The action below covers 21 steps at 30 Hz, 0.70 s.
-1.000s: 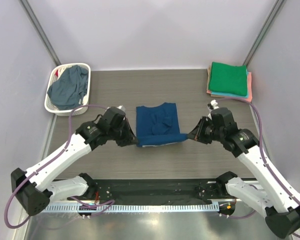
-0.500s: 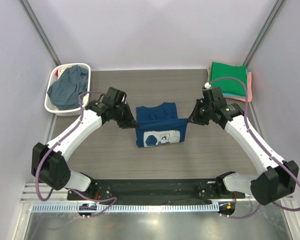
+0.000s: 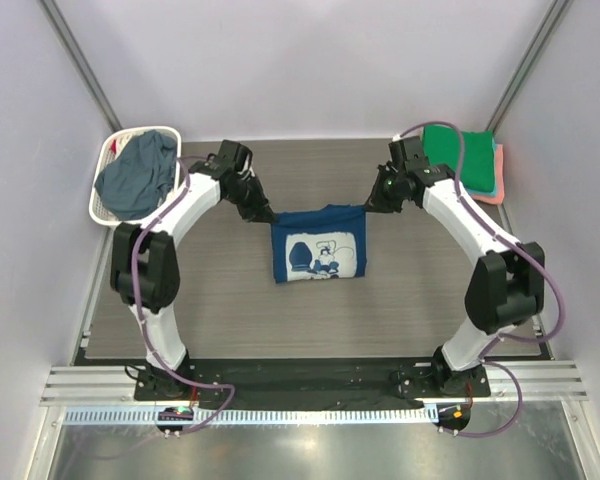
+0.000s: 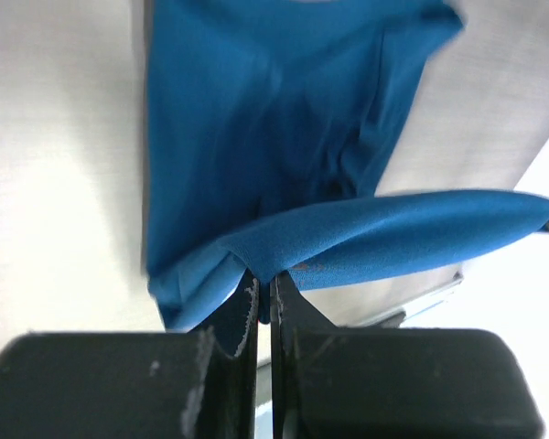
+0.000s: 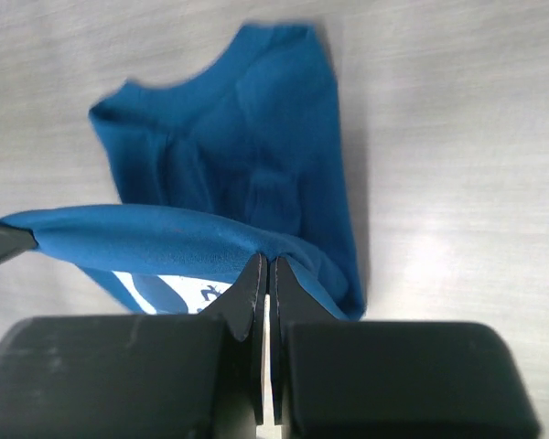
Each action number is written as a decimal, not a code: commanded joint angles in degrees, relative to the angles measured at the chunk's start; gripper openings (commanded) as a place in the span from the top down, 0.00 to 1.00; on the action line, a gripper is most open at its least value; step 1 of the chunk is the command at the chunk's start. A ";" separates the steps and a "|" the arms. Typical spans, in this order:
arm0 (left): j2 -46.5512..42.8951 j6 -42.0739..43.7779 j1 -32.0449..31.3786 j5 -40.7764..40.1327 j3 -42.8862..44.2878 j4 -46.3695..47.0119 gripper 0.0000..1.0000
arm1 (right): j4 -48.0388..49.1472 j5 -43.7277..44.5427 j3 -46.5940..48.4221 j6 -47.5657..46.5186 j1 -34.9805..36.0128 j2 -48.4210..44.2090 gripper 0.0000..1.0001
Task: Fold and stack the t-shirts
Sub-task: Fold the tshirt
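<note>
Overhead, dark blue t-shirt (image 3: 318,228), white cartoon print showing, far edge clamped by left end effector (image 3: 269,217) and right end effector (image 3: 368,208)

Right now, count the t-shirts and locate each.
5: dark blue shirt between left end effector and right end effector; grey-blue shirt in the basket; green shirt atop teal shirt and coral shirt, far right. Others may be hidden.

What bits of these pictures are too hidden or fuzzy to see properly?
- Top view: the lower shirts show only edges; the green shirt covers them.
- Top view: the grey shirt hides the basket's inside.
- Top view: the blue shirt's print is too small to make out.
- Left wrist view: the blue shirt's far end is blurred and cut off by the top edge.
</note>
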 commanded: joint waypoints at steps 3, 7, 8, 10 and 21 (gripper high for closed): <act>8.57 4.16 2.35 0.57 11.67 -4.02 1.00 | 3.47 0.48 7.66 -1.85 -2.50 7.55 0.99; 16.30 4.60 3.32 -0.58 18.70 -6.30 0.99 | 4.27 -1.28 12.05 -2.11 -3.38 14.31 0.99; 17.45 4.78 3.75 -0.58 19.93 -6.65 0.99 | 4.18 -1.63 14.24 -2.20 -3.64 17.20 0.99; 20.18 5.04 4.02 -1.19 24.15 -8.49 0.97 | 4.36 -3.82 16.79 -1.85 -3.99 19.94 0.99; 24.43 10.14 4.99 -6.55 45.18 -20.81 0.43 | 7.24 -1.72 14.37 -3.08 -5.14 13.84 0.35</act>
